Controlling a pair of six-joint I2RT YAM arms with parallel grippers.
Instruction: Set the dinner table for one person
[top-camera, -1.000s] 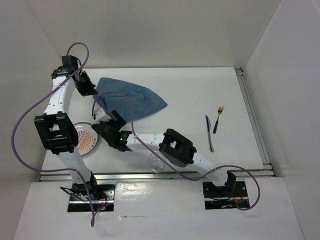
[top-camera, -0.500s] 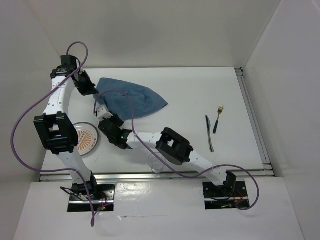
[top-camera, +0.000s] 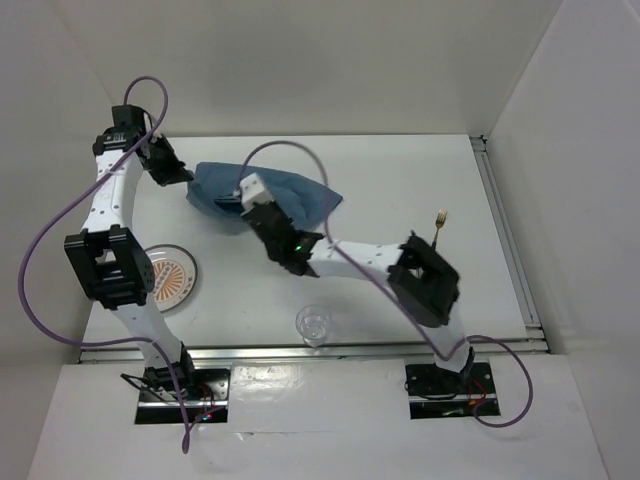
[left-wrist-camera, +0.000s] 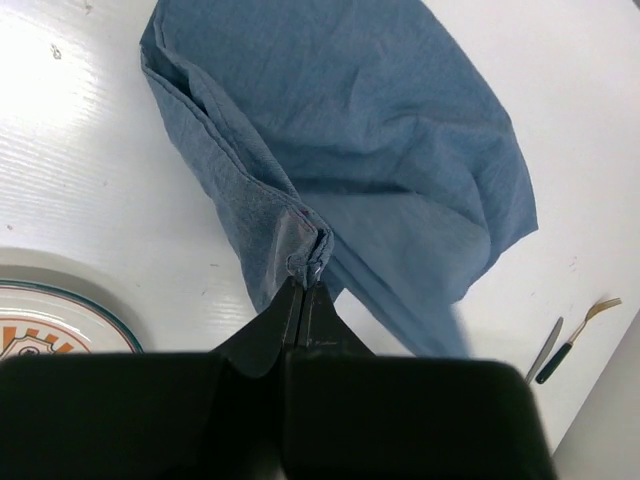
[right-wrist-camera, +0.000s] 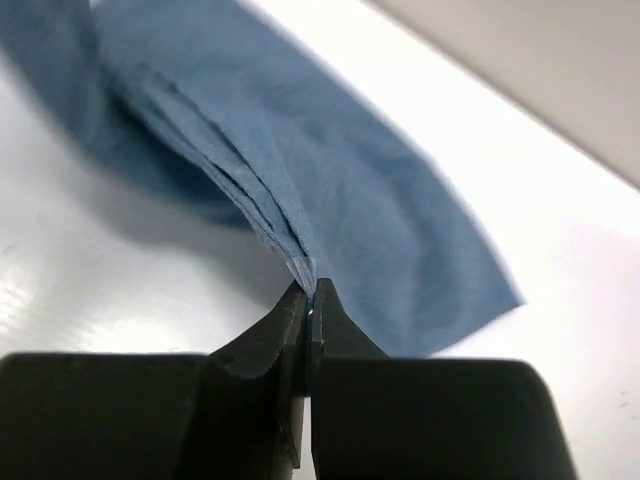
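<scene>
Left gripper (left-wrist-camera: 305, 288): clamped tight on a bunched corner of the blue cloth (left-wrist-camera: 380, 150), far left.
Right gripper (right-wrist-camera: 308, 295): pinched on a folded edge nearer the cloth's middle.
Change: it has swung over from beside the plate (top-camera: 172, 280), dragging that edge rightward.
Meaning: probably spreading the cloth flat.
Table (top-camera: 400, 170): underneath everything; glass (top-camera: 313, 323) and fork (top-camera: 438, 222) not yet placed.

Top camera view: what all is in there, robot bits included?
dinner table: one, white, beneath everything
cloth placemat: one, blue, far left, bunched
plate: one, white with orange pattern, near left
glass: one, clear, near edge
fork: one, gold tines, dark handle, right side
knife: one, silvery, beside fork
cables: two, purple, along arms
arms: two, white and black, bolted near edge
left claw: one, black, shut on placemat
right claw: one, black, shut on placemat
</scene>
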